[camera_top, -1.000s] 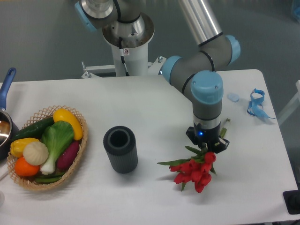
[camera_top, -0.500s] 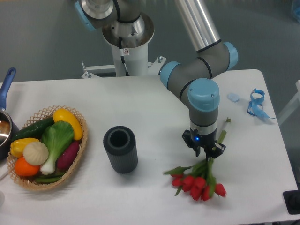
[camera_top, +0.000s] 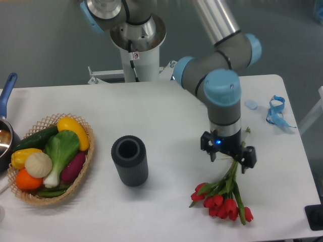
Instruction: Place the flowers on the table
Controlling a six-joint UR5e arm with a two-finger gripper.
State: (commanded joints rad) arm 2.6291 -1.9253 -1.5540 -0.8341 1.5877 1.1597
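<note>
The flowers [camera_top: 222,203], a bunch of red tulips with green stems and leaves, lie flat on the white table [camera_top: 166,113] at the front right. The blossoms point toward the front edge and the stems run back under my gripper. My gripper [camera_top: 229,155] hangs well above the stems, pointing down. Its jaws look spread apart, and the bunch appears to rest on the table. The part of the stems under the gripper is hidden.
A dark ribbed cylinder vase [camera_top: 129,160] stands upright left of the flowers. A wicker basket [camera_top: 89,147] of vegetables sits at the front left, with a blue-handled pot [camera_top: 6,128] beside it. A blue ribbon [camera_top: 275,112] and a small pale object [camera_top: 251,104] lie at the back right.
The bunch has turned a little from blossoms front-left to lying with blossoms toward the front. My gripper has moved slightly right and its jaws have spread wider.
</note>
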